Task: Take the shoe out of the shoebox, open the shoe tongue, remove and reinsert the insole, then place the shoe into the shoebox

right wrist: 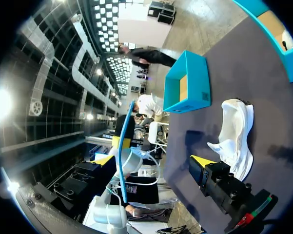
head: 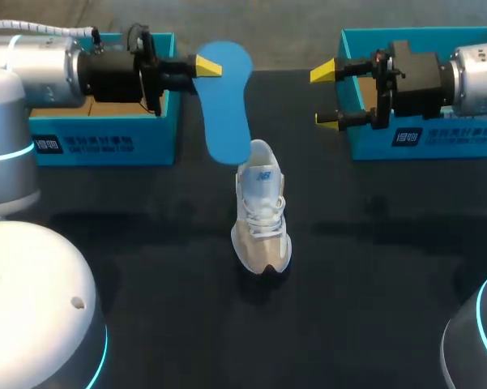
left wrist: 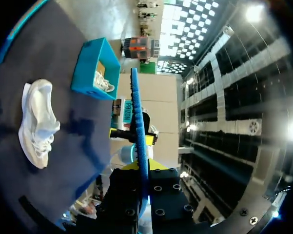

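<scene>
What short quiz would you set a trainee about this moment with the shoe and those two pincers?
1. What does the left pincer hold? A) a shoelace B) the blue insole C) a box lid
2. True or false: the right pincer grips the shoe.
3. Fill in: the right pincer's fingers stand ___, with nothing between them.
Key: 1 B. 2 false: the shoe stands free on the table. 3 open.
</scene>
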Controlling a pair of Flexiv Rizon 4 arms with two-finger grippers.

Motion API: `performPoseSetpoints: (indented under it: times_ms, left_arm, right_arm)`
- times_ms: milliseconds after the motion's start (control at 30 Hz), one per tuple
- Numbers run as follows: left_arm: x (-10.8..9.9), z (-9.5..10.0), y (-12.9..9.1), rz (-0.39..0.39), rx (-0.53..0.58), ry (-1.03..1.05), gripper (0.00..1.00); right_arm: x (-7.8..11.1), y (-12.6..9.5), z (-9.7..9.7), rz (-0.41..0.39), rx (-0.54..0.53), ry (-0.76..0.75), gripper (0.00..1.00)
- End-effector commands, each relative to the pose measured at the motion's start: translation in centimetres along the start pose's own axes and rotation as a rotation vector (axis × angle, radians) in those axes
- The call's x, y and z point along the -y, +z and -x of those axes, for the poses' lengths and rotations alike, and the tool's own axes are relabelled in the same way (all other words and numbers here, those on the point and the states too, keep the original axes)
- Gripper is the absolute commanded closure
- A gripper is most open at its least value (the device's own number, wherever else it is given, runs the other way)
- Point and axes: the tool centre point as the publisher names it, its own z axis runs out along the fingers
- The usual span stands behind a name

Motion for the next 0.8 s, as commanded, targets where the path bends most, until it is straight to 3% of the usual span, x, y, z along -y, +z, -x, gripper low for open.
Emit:
performPoseSetpoints:
  times_ms: [33,200,367,800]
  left_arm:
    - [1.1,2.1,0.8,0.01,-0.072,0.015,1.0]
    - [1.6,3.7,1.7,0.023,-0.119,0.036,1.0]
    - [1.5,4.6,2.1,0.041,-0.128,0.064,1.0]
    - [2.0,6.0,2.6,0.045,-0.113,0.081,1.0]
  right_arm:
    - [0.0,0.2,0.0,0.001,0.003,0.001,0.0]
    - [0.0,0.2,0.0,0.001,0.003,0.001,0.0]
    - [-0.3,0.3,-1.4,-0.009,0.051,-0.009,0.0]
    - [-0.1,1.3,-5.2,-0.015,0.329,0.014,0.0]
